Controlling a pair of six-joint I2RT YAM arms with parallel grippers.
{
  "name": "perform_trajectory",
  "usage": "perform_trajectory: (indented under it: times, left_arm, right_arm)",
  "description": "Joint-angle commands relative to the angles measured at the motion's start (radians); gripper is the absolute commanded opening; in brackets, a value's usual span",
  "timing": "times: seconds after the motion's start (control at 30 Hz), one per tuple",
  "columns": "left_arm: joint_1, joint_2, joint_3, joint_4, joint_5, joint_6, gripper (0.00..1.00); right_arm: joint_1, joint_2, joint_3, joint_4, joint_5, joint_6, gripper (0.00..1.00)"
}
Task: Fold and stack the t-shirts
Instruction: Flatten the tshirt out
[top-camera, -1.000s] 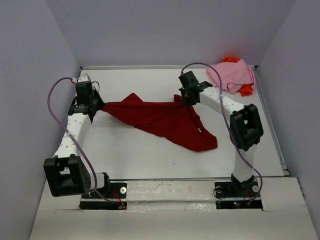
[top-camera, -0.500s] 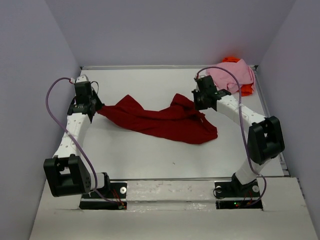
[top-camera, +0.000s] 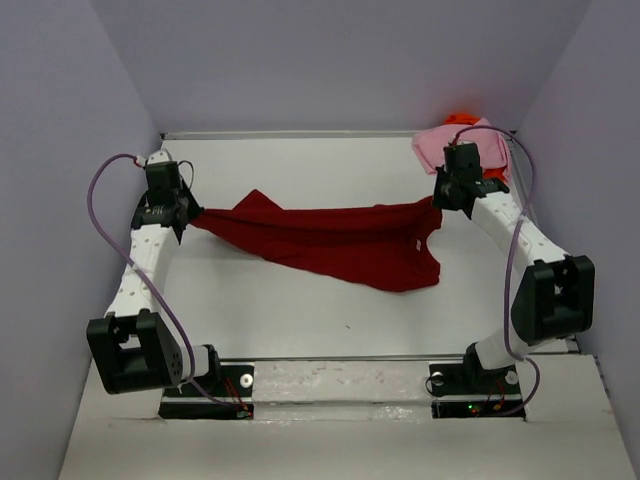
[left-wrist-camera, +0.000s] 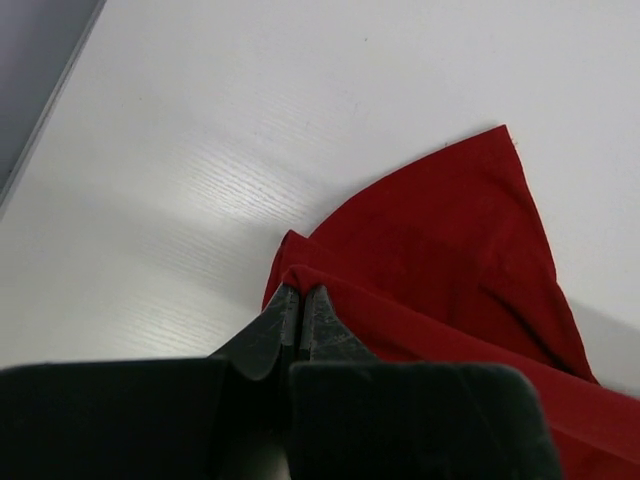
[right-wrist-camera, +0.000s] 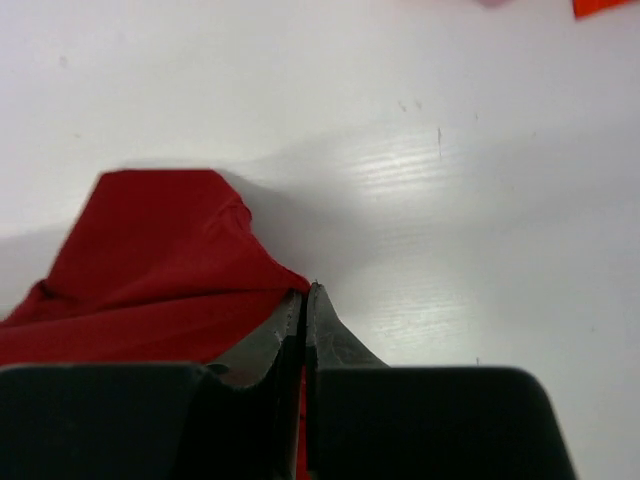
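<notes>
The dark red cloth t-shirt (top-camera: 330, 240) looks soft, light and limp, so it is best held by its edges. It lies stretched across the middle of the white table (top-camera: 300, 310), with the left gripper (left-wrist-camera: 302, 300) and right gripper (right-wrist-camera: 305, 297) each pinched tight on an opposite end. There are three shirts in all: this one, plus one light pink t-shirt (top-camera: 432, 148) and one bright orange t-shirt (top-camera: 462, 118) heaped in the far right corner.

Table (top-camera: 300, 310): white top with a faint wood grain, raised rim along the far and right edges. Lying on it:
- one dark red t-shirt (top-camera: 330, 245), drawn out in a long band across the middle (widest toward the right)
- one light pink t-shirt (top-camera: 432, 148), crumpled in the far right corner
- one bright orange t-shirt (top-camera: 460, 117), mostly hidden beneath the pink
</notes>
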Motion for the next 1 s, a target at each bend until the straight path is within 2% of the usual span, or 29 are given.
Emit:
perform_trajectory:
  times: [0.0,0.07,0.23,0.37,0.53,0.7,0.73,0.83,0.87,0.97]
  left_arm:
    - [0.014,-0.037,0.080,0.002,0.007,0.039,0.00]
    - [0.016,-0.039,0.095,0.001,0.033,0.047,0.00]
    - [0.014,-0.039,0.146,0.014,0.107,0.078,0.00]
    - [0.014,-0.015,0.280,0.001,0.171,0.108,0.00]
    - [0.014,-0.001,0.382,-0.015,0.210,0.116,0.00]
    - [0.014,-0.048,0.335,-0.062,0.253,0.108,0.00]
    - [0.014,-0.086,0.304,-0.068,0.256,0.098,0.00]
    - [0.014,-0.168,0.137,-0.059,0.296,0.073,0.00]
    - [0.013,-0.185,0.053,-0.059,0.300,0.067,0.00]
    - [0.013,-0.238,-0.078,-0.079,0.326,0.050,0.00]
  right_arm:
    - [-0.007,-0.017,0.112,0.067,-0.034,-0.080,0.00]
    - [-0.007,-0.013,0.164,0.093,-0.124,-0.092,0.00]
    - [-0.007,-0.013,0.288,0.136,-0.241,-0.105,0.00]
    - [-0.007,-0.015,0.397,0.133,-0.304,-0.125,0.00]
    - [-0.007,-0.036,0.373,0.131,-0.325,-0.140,0.00]
    - [-0.007,-0.154,0.168,0.113,-0.509,-0.073,0.00]
    - [-0.007,-0.215,0.055,0.108,-0.526,-0.051,0.00]
    - [-0.007,-0.327,-0.131,0.053,-0.566,0.027,0.00]
    - [-0.007,-0.351,-0.244,0.023,-0.574,0.048,0.00]
    - [-0.007,-0.405,-0.345,-0.061,-0.574,0.098,0.29]
